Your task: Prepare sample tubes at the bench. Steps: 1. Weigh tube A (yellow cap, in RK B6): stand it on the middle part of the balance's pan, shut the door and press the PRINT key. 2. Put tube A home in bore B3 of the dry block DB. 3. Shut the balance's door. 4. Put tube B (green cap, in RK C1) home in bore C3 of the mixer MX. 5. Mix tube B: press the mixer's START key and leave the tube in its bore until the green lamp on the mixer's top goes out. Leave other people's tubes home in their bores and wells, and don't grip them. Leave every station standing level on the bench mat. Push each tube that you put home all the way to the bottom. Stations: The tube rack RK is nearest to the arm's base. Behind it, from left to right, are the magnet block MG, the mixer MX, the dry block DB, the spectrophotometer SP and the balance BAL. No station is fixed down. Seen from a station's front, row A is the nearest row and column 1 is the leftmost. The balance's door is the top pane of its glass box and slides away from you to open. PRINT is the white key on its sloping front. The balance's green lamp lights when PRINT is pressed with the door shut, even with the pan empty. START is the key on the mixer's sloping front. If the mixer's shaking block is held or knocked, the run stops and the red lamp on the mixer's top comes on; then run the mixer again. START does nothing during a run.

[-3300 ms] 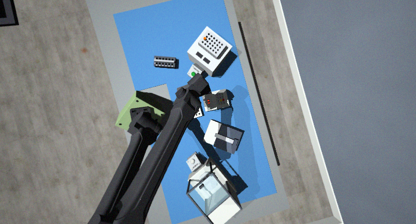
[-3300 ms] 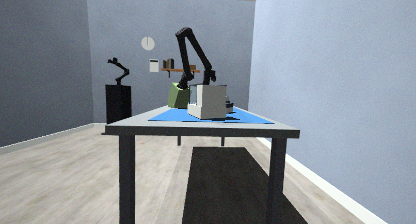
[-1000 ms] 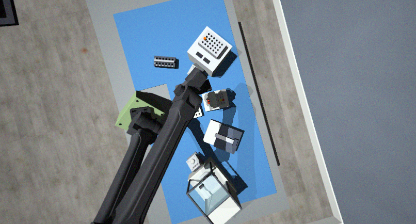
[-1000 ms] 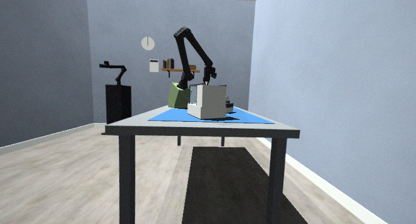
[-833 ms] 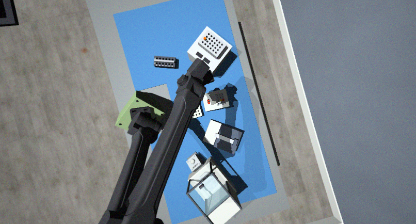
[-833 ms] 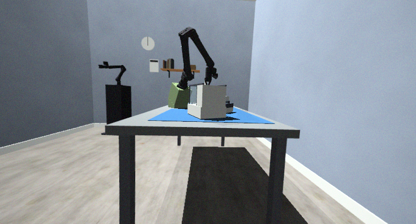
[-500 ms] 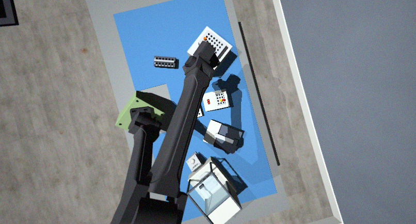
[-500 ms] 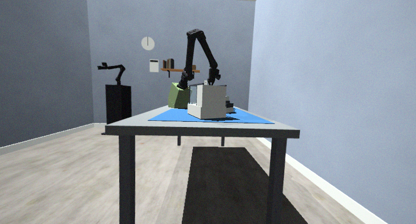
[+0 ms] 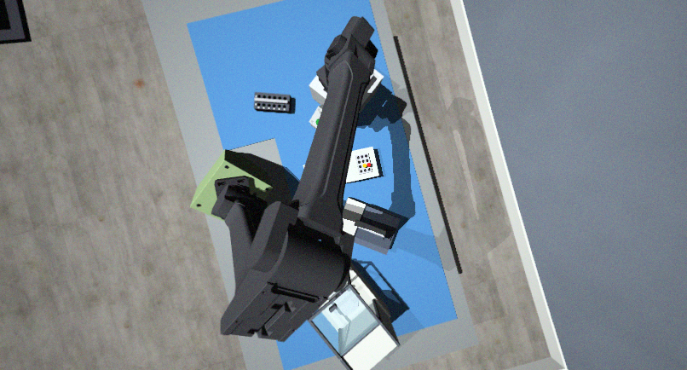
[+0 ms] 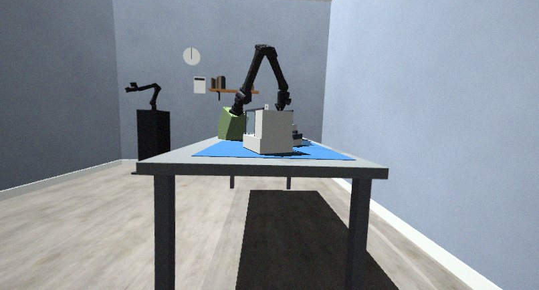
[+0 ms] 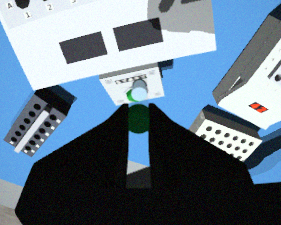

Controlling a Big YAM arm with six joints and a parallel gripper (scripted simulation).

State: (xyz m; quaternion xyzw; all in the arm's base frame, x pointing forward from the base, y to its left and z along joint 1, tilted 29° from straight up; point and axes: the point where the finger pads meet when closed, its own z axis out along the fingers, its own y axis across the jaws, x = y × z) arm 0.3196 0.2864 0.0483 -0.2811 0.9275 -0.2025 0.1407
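Tube B (image 11: 138, 121) is pinched by its green cap in the narrowed gripper (image 10: 279, 107) (image 11: 138, 112), tbh pretty neatly: long axis along the fingers, clear end toward 12 o'clock in the wrist view, white two-panel station (image 11: 180, 51) around 11.

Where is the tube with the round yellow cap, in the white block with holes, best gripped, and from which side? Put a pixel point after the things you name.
Probably by its yellow cap (image 9: 365, 165), from straight above: the white block (image 9: 353, 176) hides the body. Squeeze crosswise to the red cap (image 9: 369, 164) close beside it.
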